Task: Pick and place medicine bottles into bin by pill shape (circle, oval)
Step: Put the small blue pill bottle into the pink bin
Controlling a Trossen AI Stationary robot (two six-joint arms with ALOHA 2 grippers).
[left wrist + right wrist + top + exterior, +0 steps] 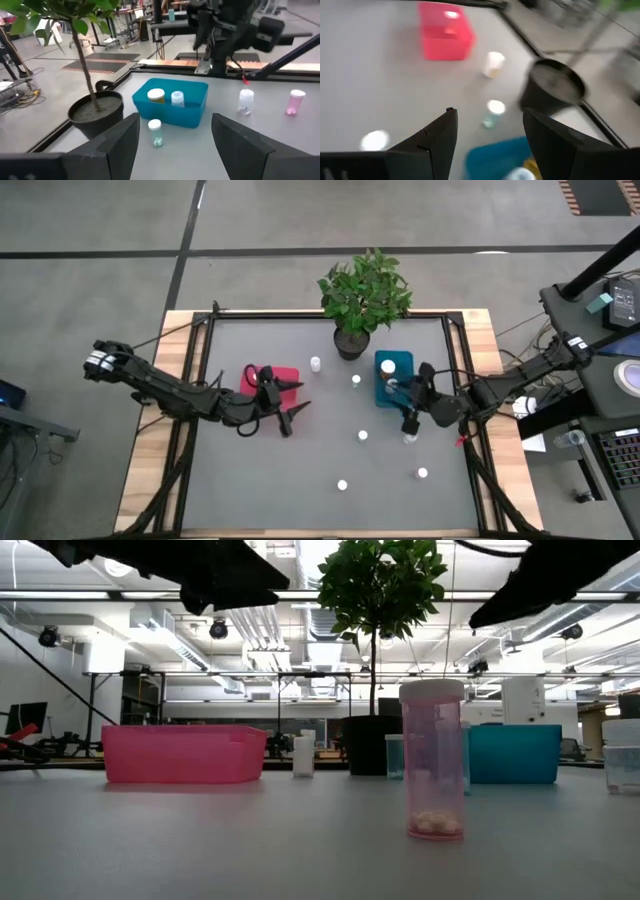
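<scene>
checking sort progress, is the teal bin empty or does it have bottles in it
Not empty. The teal bin holds two bottles: one with yellowish contents, one whitish, both upright.

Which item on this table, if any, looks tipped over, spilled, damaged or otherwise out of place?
Nothing stands out. The loose medicine bottles that can be made out stand upright and capped, two more sit upright inside the teal bin, the red bin sits flat, and the potted plant is upright. No spill shows.

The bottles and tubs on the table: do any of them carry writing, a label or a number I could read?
None can be read.
The nearest bottle is pink-tinted, with no legible label.
The red bin and the teal bin show plain walls, no print.
The bottles inside the teal bin are too small to read.
</scene>
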